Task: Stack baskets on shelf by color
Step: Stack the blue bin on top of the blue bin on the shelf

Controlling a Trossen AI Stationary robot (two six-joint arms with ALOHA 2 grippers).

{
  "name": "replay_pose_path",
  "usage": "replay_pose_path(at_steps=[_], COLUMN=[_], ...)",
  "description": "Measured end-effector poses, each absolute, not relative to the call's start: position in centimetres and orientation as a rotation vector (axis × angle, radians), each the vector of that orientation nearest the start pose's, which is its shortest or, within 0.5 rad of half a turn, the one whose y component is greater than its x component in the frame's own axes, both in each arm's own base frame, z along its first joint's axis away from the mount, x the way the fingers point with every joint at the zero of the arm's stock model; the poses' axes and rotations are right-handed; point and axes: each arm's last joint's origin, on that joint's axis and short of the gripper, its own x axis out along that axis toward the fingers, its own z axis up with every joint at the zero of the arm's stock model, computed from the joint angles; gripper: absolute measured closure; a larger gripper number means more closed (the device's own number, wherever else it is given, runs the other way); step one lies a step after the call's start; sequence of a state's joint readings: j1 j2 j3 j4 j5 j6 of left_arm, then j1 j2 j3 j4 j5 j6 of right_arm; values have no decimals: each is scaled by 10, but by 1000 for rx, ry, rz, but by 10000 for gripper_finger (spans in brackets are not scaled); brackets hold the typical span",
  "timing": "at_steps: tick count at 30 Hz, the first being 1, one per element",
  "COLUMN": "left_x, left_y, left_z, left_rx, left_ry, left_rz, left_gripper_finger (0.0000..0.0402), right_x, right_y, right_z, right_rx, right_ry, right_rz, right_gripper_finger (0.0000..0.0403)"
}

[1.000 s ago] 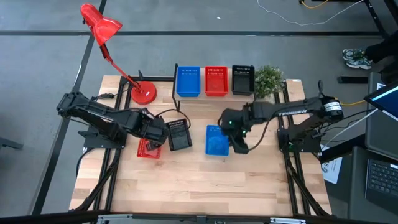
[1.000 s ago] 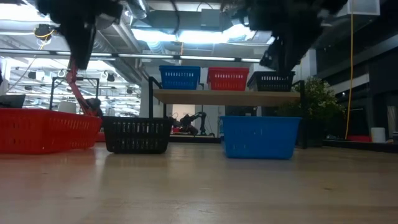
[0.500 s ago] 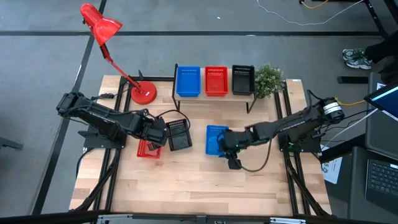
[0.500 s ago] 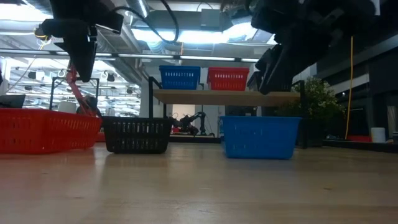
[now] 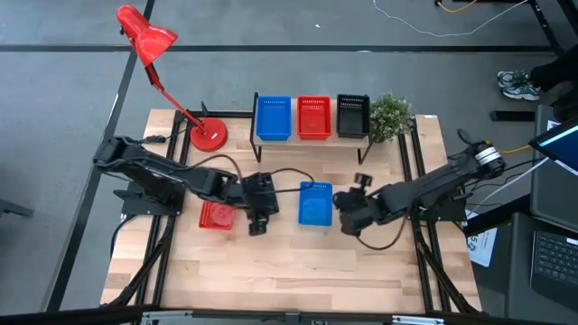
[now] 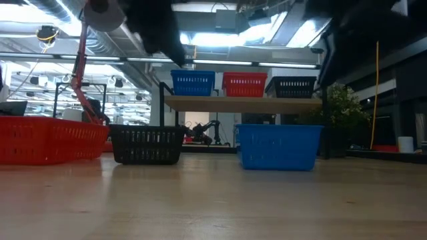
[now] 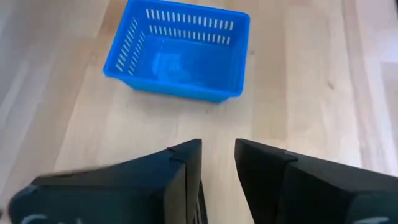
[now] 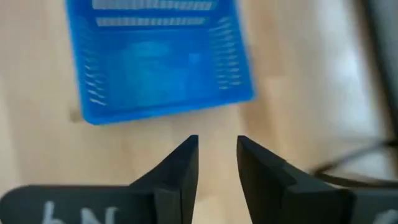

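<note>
Three baskets rest on their bases on the table: a red one (image 5: 215, 215), a black one (image 6: 147, 144) mostly hidden under my left arm in the high view, and a blue one (image 5: 314, 204). The shelf (image 5: 312, 138) at the far edge carries a blue basket (image 5: 274, 117), a red basket (image 5: 313, 117) and a black basket (image 5: 352, 116) side by side. My left gripper (image 5: 269, 206) hovers left of the blue floor basket (image 7: 180, 56), fingers slightly apart and empty. My right gripper (image 5: 341, 209) hovers to its right, also slightly open and empty, facing the basket (image 8: 161, 59).
A red desk lamp (image 5: 208, 135) stands at the far left of the table, and a small potted plant (image 5: 390, 116) sits right of the shelf. Cables trail behind both arms. Bare wood (image 5: 298, 262) lies toward the near edge.
My left gripper has swung toward the table's right, from above the red basket to over the black one, nearing the blue basket. My right gripper has turned but stayed just right of the blue basket. No basket has moved.
</note>
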State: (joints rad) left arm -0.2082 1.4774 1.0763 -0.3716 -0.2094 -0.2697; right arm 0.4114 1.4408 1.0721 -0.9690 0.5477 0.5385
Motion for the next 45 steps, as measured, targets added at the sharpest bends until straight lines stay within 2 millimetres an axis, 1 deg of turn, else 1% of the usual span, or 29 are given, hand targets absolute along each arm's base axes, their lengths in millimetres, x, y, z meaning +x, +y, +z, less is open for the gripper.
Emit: replay_pose_path(at_steps=[2,6,10,14,17,23,27,31,35,37,38,41,44,45], left_x=[323,360,393,415,427,439,443,446,447,446,446,445,443,441], left_y=[-57,-58,-66,-75,-81,-85,-83,-81,-80,-81,-83,-85,-92,-95], left_z=[254,245,241,237,229,198,182,172,172,172,172,174,178,183], left_rx=[-99,-77,-10,43,56,62,95,114,118,138,140,117,97,103], left_ry=[769,804,826,842,849,915,936,949,948,951,951,954,953,966], left_rz=[82,4,-36,-62,-72,-68,-7,31,34,22,18,-31,-106,-116], left_gripper_finger=[308,295,286,284,284,284,284,284,289,303,317,381,396,398], right_x=[227,200,183,171,162,148,145,146,146,146,146,146,146,146], right_y=[85,77,74,73,69,62,60,60,60,60,60,60,60,60], right_z=[254,274,288,296,301,308,310,310,310,310,310,310,309,309], right_rx=[-146,-49,17,29,33,70,78,77,75,73,73,74,74,74], right_ry=[1095,1070,1017,991,988,978,970,971,971,971,971,971,971,971], right_rz=[-465,-534,-527,-498,-493,-512,-510,-510,-511,-511,-511,-511,-511,-511], right_gripper_finger=[295,295,295,295,295,295,295,295,295,295,295,295,295,295])
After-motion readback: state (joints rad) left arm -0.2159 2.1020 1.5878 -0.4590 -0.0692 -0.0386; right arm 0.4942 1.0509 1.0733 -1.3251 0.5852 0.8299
